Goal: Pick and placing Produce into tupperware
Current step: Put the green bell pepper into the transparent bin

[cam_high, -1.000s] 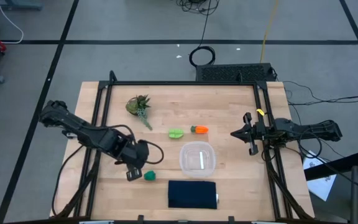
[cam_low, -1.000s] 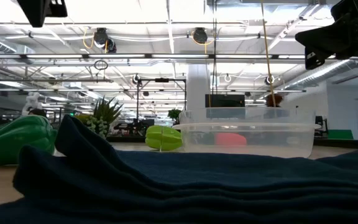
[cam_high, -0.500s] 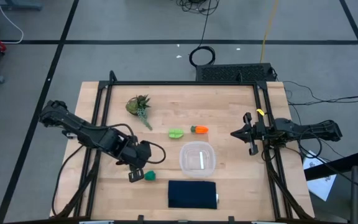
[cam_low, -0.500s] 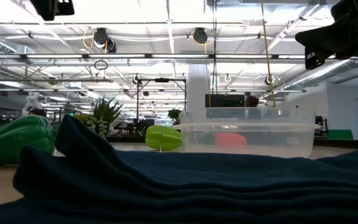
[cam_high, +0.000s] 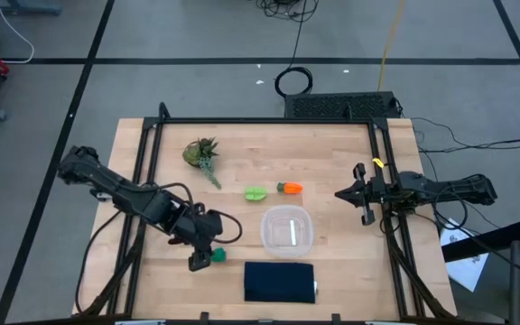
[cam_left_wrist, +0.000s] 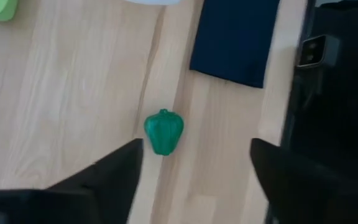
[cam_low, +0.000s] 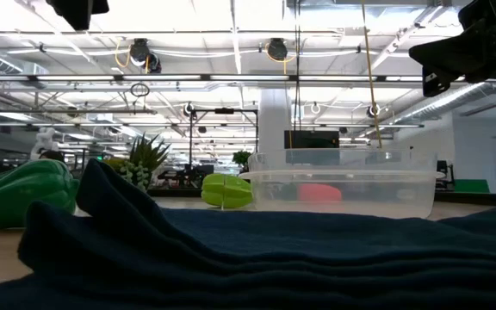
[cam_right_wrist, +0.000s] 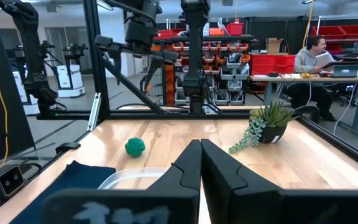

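Observation:
The dark green lump of produce (cam_high: 218,255) rests on the wood near the table's front left. My left gripper (cam_high: 199,260) hovers above it, open, fingers wide in the left wrist view (cam_left_wrist: 194,171), and the lump (cam_left_wrist: 163,132) lies beyond them, untouched. The lime-green piece (cam_high: 255,193) and the orange carrot (cam_high: 289,188) lie mid-table, behind the clear tupperware (cam_high: 287,230). My right gripper (cam_high: 339,193) waits shut at the table's right side, raised, fingers pointing left (cam_right_wrist: 201,149).
A folded dark navy cloth (cam_high: 280,282) lies at the front edge, just in front of the tupperware. A leafy plant sprig (cam_high: 203,155) sits at the far left. A black frame (cam_high: 152,162) borders the table. A person sits at a desk beyond (cam_right_wrist: 312,59).
My left gripper has drifted a little toward the table's right and near edges, closer to the dark green lump, and has opened. The produce, the tupperware and my right arm have stayed where they were.

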